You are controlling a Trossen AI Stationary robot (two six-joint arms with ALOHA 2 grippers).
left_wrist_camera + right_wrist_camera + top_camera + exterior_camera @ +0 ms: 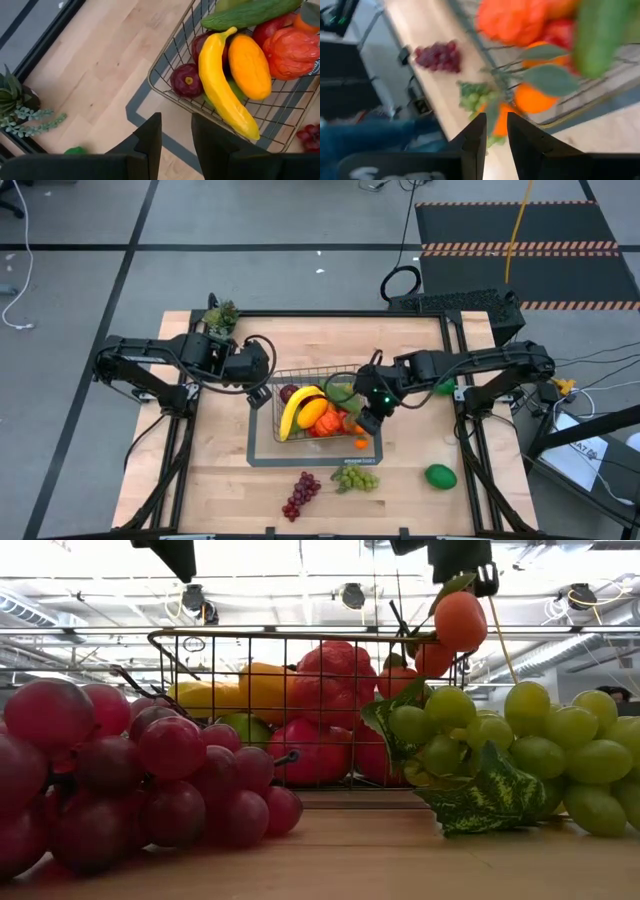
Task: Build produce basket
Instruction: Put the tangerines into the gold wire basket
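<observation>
- Grey floor with dark tape lines surrounds the pale wooden counter [220,480], and a striped black mat lies beyond it.
- The wire basket [268,412] sits on its dark grey base near the middle of the counter, already holding a yellow banana [297,410], a cucumber [250,12], red fruit [320,745] and an orange piece [248,65].
- The right end effector [372,416] hangs over the basket's near right corner, fingers slightly parted and empty over a small leafy orange [460,620], which is just below it, above the basket rim.
- A second orange [360,444] lies inside the basket wall almost directly beneath that end effector.
- Green grapes [355,478] and dark red grapes [300,494] lie on the counter just outside the basket, on the near side of the right end effector.
- A green ball [440,476] rests on the counter well off to its outer side.
- The left end effector [262,392] waits just beside the basket's far left corner, fingers slightly parted and empty, the banana close ahead of it.
- A small potted plant [221,315] stands behind the left arm at the counter's far edge.
</observation>
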